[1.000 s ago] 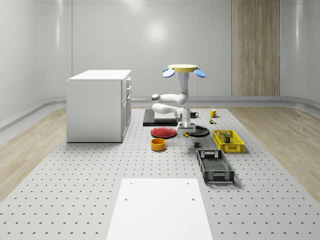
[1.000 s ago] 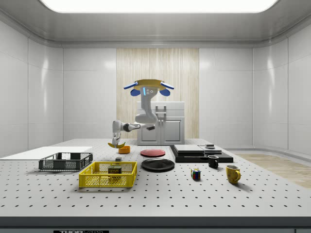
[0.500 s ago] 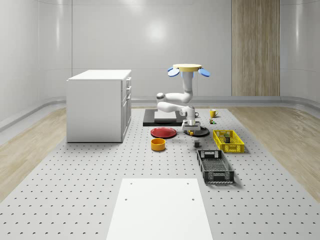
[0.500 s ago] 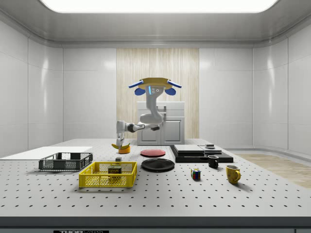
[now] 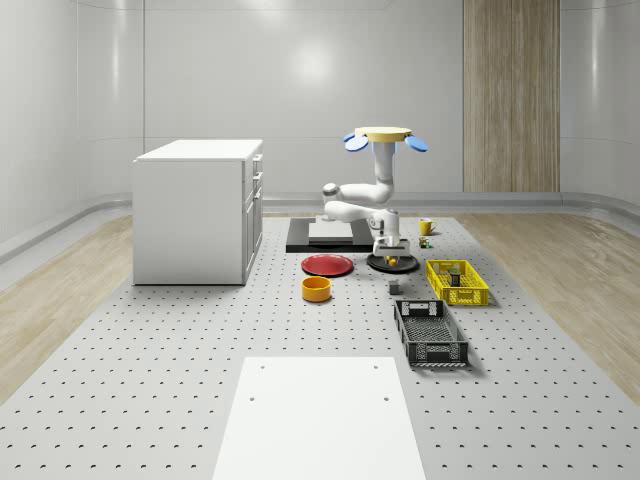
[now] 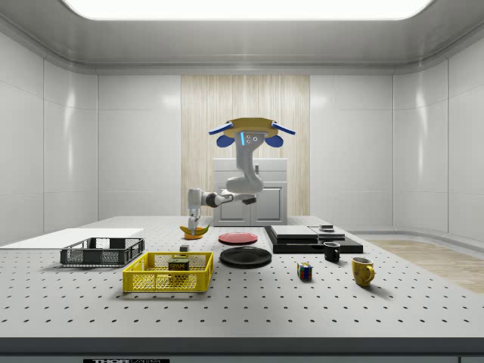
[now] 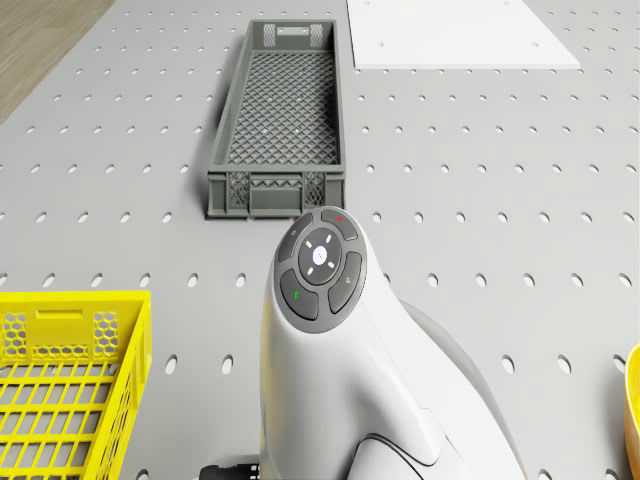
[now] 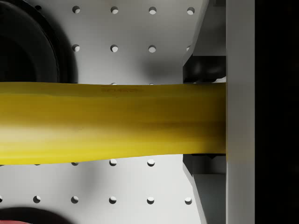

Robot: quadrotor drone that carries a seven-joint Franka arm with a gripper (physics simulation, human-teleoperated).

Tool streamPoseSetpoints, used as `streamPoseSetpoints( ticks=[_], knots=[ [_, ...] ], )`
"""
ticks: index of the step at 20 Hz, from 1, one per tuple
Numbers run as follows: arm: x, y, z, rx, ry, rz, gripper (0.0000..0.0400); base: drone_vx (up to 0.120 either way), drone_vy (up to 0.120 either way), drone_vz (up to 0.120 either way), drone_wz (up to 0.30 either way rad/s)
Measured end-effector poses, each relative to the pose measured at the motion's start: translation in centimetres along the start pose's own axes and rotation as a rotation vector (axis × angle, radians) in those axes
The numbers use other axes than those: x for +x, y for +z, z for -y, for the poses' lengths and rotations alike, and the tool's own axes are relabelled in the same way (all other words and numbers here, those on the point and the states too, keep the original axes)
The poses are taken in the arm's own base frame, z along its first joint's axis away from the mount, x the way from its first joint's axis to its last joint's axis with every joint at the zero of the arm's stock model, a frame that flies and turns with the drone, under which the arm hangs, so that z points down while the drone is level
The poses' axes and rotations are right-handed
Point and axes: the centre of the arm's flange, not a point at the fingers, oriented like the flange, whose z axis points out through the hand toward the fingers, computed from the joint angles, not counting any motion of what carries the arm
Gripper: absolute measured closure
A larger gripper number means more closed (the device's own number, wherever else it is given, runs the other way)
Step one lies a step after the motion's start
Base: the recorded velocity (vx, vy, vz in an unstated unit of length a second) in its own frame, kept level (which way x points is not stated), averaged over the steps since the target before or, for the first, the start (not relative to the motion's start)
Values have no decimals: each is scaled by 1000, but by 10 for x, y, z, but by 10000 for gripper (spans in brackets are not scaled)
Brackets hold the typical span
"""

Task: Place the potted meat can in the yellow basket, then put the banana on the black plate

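Banana (image 8: 112,122) ends cut off in wrist view; black plate (image 8: 25,44) partly hidden behind it.

**A pale, bright room**

We see glossy white walls (image 5: 300,90) with one wood-grain panel (image 5: 510,95), a perforated grey platform (image 5: 150,380) edged by wooden flooring (image 5: 50,300), a white drawer cabinet (image 5: 198,210), and a ceiling light panel (image 6: 246,7).

You see a bright room, lit by a big ceiling light (image 6: 242,7). It makes a soft shiny spot on the back wall (image 5: 315,65). Shadows on the surface (image 5: 150,350) are small and soft.
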Motion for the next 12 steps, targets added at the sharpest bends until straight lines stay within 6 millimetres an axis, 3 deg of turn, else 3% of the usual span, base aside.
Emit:
streamPoseSetpoints(
  ticks=[9, 12],
  knots=[
    [0, 0, 0, 0, 0, 0, 211, -120, 120, 0, 0],
    [0, 0, 0, 0, 0, 0, 211, -120, 0, 0, 0]
  ],
)
